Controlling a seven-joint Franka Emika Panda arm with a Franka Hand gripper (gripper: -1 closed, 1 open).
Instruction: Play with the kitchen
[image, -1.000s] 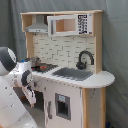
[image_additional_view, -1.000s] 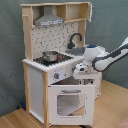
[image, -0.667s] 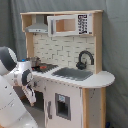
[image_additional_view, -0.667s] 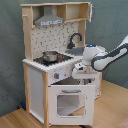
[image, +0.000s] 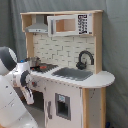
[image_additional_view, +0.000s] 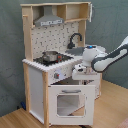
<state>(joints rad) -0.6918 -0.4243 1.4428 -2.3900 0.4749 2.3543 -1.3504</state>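
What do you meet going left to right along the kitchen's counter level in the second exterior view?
Pot on the stovetop, then the black faucet, then the robot arm coming in from the second exterior view's right.

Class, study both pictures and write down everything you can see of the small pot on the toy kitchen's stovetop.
The pot is small, round and silvery, metal by its look, with a short handle on each side. It stands upright on the dark stovetop of the kitchen, below the grey hood and in front of the dotted backsplash. No lid shows on it. In the first exterior view it stands just behind the robot's arm. Nothing visibly touches it but the stovetop.
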